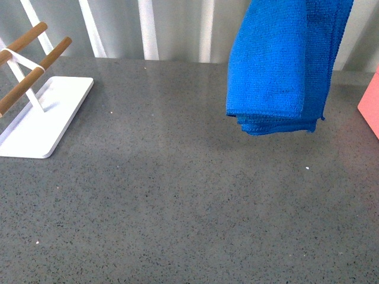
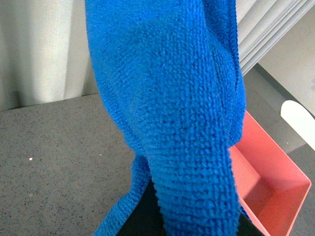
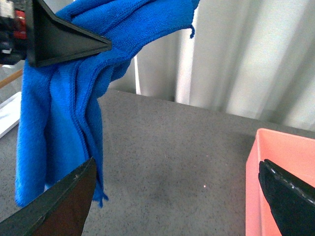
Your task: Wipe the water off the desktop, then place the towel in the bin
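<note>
The bright blue towel (image 1: 278, 59) hangs in thick folds above the right rear part of the dark grey speckled desktop (image 1: 177, 195), its lower edge clear of the surface. My left gripper (image 3: 61, 42) is shut on the towel (image 3: 59, 123) near its top; in the left wrist view the cloth (image 2: 177, 123) covers the jaws. A coral pink bin (image 1: 370, 103) stands at the right edge, below and beside the towel (image 2: 268, 182). My right gripper (image 3: 177, 201) is open and empty, held up clear of the desktop (image 3: 172, 147). I cannot make out any water.
A white rack base (image 1: 47, 115) with wooden bars (image 1: 35, 65) stands at the back left. A pale ribbed wall (image 1: 148, 29) runs behind the desktop. A white rounded object (image 2: 298, 118) lies beyond the bin.
</note>
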Action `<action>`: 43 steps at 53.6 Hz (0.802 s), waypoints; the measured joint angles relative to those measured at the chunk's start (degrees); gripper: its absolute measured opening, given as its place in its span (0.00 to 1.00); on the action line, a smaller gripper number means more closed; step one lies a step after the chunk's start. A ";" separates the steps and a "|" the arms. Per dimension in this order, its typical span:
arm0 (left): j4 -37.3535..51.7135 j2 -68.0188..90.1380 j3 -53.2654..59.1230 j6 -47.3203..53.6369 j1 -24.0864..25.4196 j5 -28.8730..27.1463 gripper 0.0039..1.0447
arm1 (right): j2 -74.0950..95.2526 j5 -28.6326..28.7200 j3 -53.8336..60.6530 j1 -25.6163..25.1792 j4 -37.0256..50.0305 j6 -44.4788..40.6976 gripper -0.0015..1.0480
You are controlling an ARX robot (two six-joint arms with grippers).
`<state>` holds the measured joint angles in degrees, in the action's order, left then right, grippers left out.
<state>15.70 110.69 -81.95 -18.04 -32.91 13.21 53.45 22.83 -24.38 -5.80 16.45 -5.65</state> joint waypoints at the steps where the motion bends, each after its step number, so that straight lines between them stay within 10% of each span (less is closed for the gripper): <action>1: 0.04 -0.07 0.00 -0.17 -0.02 0.00 0.05 | 1.64 -0.04 -0.50 0.42 0.94 0.00 0.93; 24: 0.13 -0.52 -0.02 -2.08 -1.27 0.50 0.05 | 18.40 3.87 -3.34 17.18 6.34 -0.70 0.93; 43: -0.33 -0.52 -0.13 -2.23 -1.38 0.76 0.05 | 23.10 1.99 -6.23 15.80 8.46 -2.10 0.93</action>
<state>15.38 110.17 -82.08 -20.27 -34.28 13.98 76.55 24.82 -30.61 10.00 24.91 -7.75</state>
